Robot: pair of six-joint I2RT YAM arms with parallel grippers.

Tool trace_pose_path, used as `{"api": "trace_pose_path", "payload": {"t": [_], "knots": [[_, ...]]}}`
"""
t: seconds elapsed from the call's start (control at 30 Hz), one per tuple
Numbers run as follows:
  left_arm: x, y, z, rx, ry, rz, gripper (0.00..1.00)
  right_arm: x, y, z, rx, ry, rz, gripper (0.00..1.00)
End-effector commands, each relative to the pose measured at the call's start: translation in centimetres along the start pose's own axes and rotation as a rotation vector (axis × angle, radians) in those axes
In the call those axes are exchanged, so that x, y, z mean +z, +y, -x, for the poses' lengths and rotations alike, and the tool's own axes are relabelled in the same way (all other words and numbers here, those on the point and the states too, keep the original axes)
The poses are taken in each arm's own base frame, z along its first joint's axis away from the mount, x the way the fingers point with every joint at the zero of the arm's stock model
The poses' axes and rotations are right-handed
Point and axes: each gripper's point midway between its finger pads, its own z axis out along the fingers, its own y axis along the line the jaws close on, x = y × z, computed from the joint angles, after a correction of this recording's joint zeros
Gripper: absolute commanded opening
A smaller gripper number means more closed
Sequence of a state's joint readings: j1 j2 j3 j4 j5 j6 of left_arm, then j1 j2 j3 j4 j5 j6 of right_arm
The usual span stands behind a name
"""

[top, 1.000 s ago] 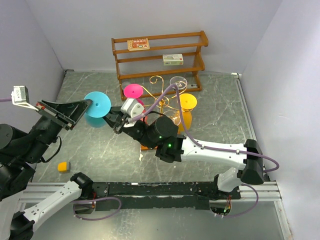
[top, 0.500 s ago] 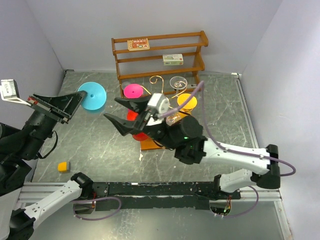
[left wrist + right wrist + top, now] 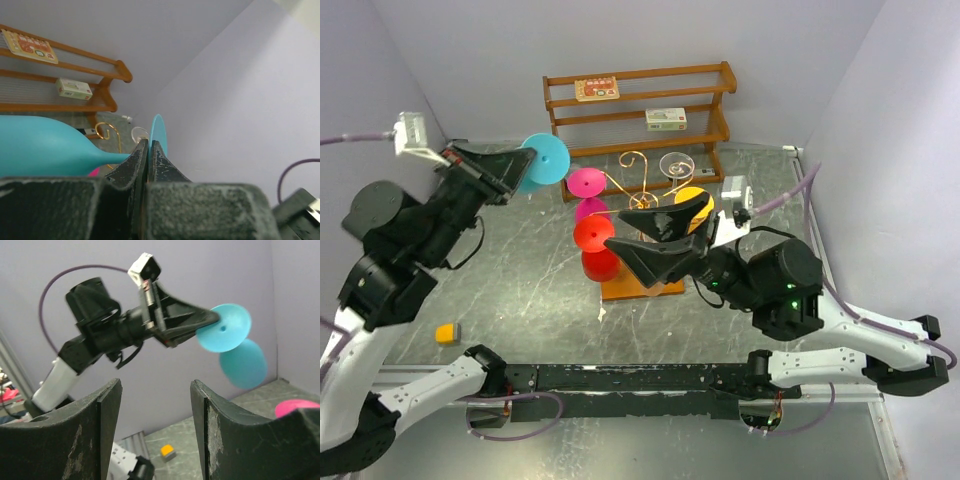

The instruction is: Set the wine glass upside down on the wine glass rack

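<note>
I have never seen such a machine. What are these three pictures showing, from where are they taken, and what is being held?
These are two robot arms bolted to a grey table. The wide picture looks down from above and behind them; the other two come from a small camera on each wrist. The left pincer is shut on the stem of a turquoise wine glass, held up in the air. The right pincer is open and holds nothing. On the table stand a gold wire rack with other glasses on it, a wooden shelf behind it, and a small yellow block.
</note>
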State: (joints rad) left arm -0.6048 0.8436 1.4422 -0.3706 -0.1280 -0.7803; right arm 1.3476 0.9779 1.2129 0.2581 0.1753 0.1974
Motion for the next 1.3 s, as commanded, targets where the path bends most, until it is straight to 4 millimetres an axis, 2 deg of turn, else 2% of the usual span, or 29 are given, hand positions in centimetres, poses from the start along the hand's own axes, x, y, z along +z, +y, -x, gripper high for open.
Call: {"api": "trace_pose_path", "payload": {"t": [0.0, 0.13, 0.3, 0.43, 0.63, 0.73, 1.0, 1.27], "knots": [[3.2, -1.1, 0.9, 0.109, -0.034, -0.039, 0.07, -1.9, -0.4, -1.9, 0.084, 0.075, -0.028, 0.57], [6.1, -1.5, 0.1, 0.158, -0.01, -0.066, 0.07, -2.7, -0.7, -2.2, 0.105, 0.09, -0.042, 0.57], [10.0, -0.9, -1.8, 0.178, 0.028, -0.07, 0.07, -3.3, -0.7, -2.3, 0.121, 0.091, -0.043, 0.57], [12.6, 0.3, -2.8, 0.163, 0.051, -0.045, 0.07, -3.7, -1.2, -2.4, 0.138, 0.077, -0.066, 0.57], [15.1, 2.3, -5.3, 0.045, 0.133, -0.069, 0.07, -4.1, -2.0, -2.3, 0.159, 0.061, -0.113, 0.56], [15.7, 4.2, -6.0, -0.016, 0.155, -0.035, 0.07, -4.4, -2.2, -2.4, 0.164, 0.058, -0.121, 0.56], [15.7, 6.7, -9.1, -0.139, 0.273, -0.062, 0.07, -4.4, -2.0, -2.7, 0.151, 0.068, -0.105, 0.56], [14.6, 7.1, -10.2, -0.173, 0.347, -0.077, 0.07, -4.6, -2.4, -3.0, 0.165, 0.045, -0.119, 0.56]]}}
